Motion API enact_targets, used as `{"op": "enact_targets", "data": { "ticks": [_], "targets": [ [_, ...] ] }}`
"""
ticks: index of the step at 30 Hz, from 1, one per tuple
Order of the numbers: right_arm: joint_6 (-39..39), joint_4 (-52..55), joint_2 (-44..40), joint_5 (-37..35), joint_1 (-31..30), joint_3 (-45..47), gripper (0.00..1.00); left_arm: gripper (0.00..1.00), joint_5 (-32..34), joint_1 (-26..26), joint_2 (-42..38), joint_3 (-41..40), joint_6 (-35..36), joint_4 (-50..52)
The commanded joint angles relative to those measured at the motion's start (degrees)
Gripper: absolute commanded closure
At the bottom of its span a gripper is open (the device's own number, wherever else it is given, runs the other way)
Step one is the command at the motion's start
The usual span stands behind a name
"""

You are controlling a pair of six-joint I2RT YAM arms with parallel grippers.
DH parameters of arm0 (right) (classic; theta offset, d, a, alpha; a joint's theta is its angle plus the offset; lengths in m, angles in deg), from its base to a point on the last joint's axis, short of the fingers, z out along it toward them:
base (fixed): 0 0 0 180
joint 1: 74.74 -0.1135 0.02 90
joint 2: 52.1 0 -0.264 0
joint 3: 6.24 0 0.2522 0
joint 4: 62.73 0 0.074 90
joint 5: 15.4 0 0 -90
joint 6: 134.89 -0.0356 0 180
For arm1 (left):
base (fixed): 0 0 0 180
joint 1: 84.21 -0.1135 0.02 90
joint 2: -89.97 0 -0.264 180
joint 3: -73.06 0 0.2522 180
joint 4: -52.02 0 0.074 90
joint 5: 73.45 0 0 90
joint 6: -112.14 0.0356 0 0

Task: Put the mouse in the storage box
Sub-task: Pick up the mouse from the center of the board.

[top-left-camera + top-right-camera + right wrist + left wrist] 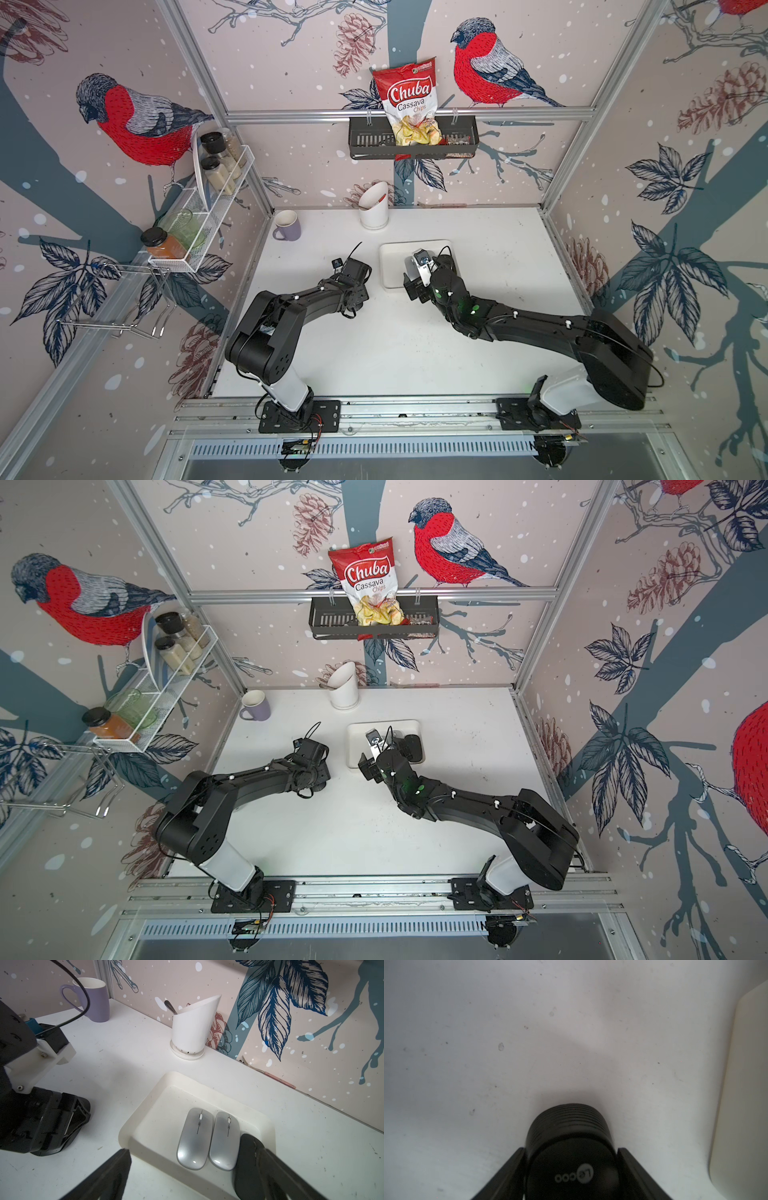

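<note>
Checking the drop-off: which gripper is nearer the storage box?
Right. The right gripper hangs over the storage box; the left gripper sits outside it, closing on a black mouse on the table.

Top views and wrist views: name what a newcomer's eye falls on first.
The red chips bag stands out, propped in the black basket hung high at the back. On the table, the white storage box holds two silver mice and a black mouse side by side. Beside the box, a logo-marked black mouse sits between the fingers of the left tool.
</note>
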Motion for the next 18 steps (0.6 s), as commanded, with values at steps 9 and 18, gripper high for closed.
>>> {"op": "enact_targets", "data": {
  "ticks": [9, 18],
  "targets": [
    [-0.2, -2.8, -0.1, -2.8, -0.2, -0.6, 0.00, 0.36, 3.9, 0.4, -7.8, 0.1, 3.4, 4.9],
    [-2.8, -6.7, -3.5, -5.2, 1.3, 2.2, 0.00, 0.42, 2.9, 3.1, -12.2, 8.9, 8.8, 10.8]
  ]
}}
